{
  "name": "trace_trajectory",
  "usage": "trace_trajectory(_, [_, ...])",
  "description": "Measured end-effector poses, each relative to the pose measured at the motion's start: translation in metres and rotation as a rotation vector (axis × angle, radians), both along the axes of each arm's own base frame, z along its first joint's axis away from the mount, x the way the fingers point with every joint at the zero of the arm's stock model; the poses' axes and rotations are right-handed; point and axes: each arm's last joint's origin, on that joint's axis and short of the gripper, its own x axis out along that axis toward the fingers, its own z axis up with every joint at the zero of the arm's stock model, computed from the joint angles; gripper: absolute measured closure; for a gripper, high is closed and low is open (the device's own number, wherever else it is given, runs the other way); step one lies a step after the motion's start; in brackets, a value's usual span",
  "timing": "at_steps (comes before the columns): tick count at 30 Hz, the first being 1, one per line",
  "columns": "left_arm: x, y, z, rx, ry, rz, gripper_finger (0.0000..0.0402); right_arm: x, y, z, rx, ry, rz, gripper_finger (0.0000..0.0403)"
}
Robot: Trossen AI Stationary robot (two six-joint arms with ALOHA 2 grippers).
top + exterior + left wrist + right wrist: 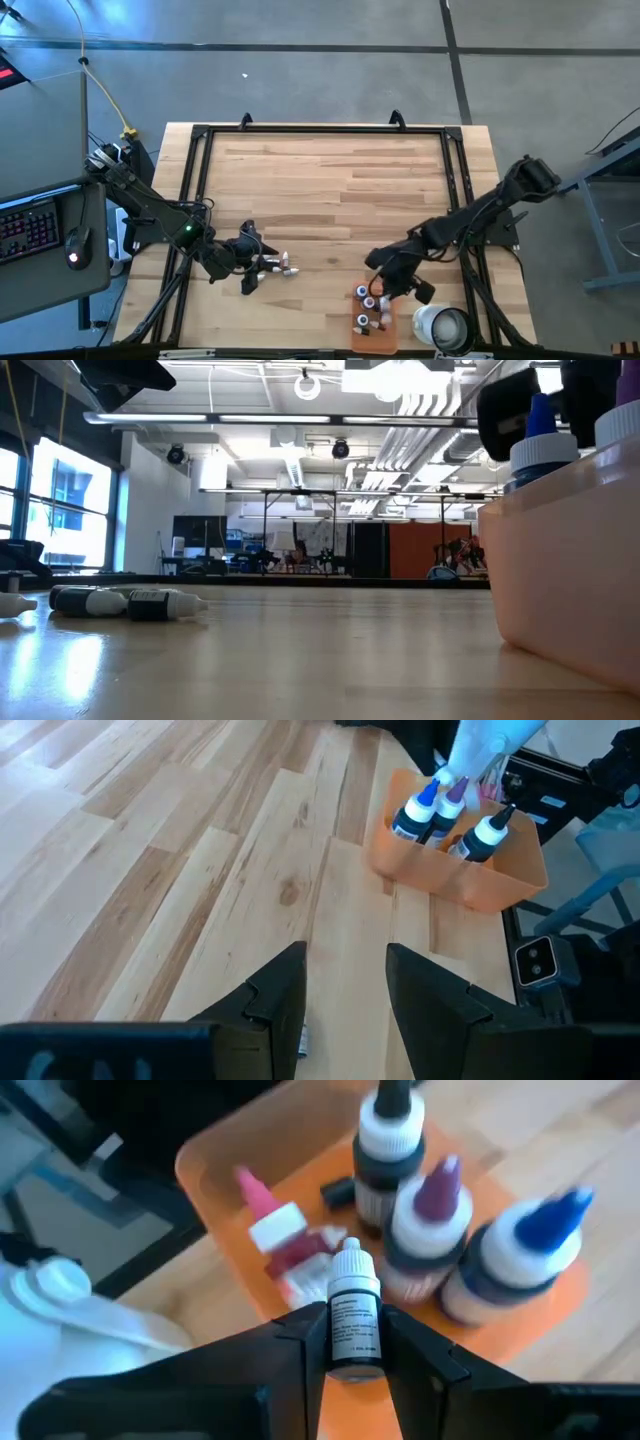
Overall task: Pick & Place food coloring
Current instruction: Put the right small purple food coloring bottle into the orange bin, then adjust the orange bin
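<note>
Right tool (355, 1342) grips a white-capped dropper bottle (355, 1315) above the orange tray (240, 1230); left tool (345, 995) stands open, empty, over the worktop (200, 870).

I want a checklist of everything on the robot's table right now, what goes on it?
Surface: wooden table, bare in the middle.
Job's things: orange tray holds upright dropper bottles; loose bottles lie on the wood by the left arm.
Clutter: white cup beside the tray.
Grippers: right gripper clamps a small white-capped bottle above the tray; left gripper open and empty, high over the wood.
Cables: yellow cable off the table's left.
Surroundings: keyboard and mouse on a side desk.
</note>
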Motion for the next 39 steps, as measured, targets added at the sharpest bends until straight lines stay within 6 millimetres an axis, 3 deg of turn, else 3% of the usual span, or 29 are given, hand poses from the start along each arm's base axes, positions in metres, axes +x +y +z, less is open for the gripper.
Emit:
trace_trajectory(15, [0.000,0.000,0.000,-0.009,-0.003,0.003,0.0264,0.005,-0.005,0.000,-0.130,-0.075,-0.125,0.0305])
trace_trajectory(29, [0.000,0.000,0.001,-0.018,-0.005,0.005,0.0264,0.015,-0.026,0.001,-0.274,-0.148,-0.280,0.0303])
trace_trajectory(35, [0.003,-0.002,-0.004,-0.001,0.019,-0.006,0.0264,0.020,-0.041,0.001,-0.481,-0.244,-0.358,0.0303])
trace_trajectory(39, [0.007,-0.005,-0.014,0.106,0.058,-0.052,0.0264,0.024,-0.052,0.001,-0.569,-0.274,-0.382,0.0304])
